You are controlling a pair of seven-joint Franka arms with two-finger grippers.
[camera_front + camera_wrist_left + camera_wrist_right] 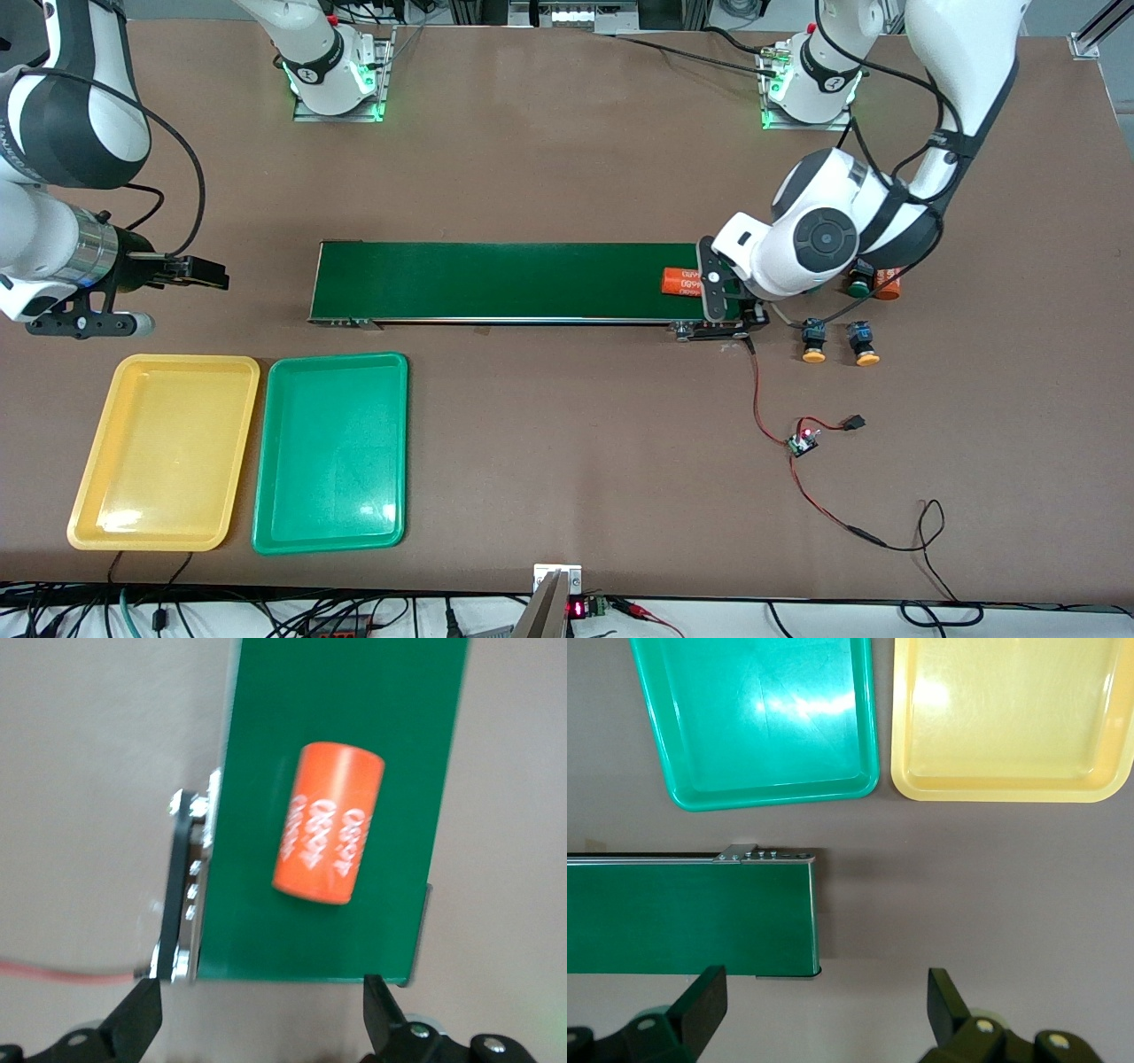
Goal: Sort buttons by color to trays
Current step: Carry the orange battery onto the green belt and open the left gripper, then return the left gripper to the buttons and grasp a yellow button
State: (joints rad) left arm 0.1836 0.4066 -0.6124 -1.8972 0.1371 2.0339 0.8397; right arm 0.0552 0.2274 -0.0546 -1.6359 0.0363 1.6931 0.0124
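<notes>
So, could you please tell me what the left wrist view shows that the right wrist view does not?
Only the left wrist view shows an orange cylinder with white numbers lying on the belt, plus a red wire on the table. Only the right wrist view shows the green tray and the yellow tray, both empty, side by side. Both share the dark-green conveyor belt, seen at different ends, the brown table, and an open claw: left claw, right claw.

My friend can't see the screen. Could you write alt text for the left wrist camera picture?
An orange cylinder with white numbers lies on its side on the end of a dark-green conveyor belt, seen from straight above over a brown table. The left gripper hangs over the belt's end with its two black fingers spread open and empty.
</notes>
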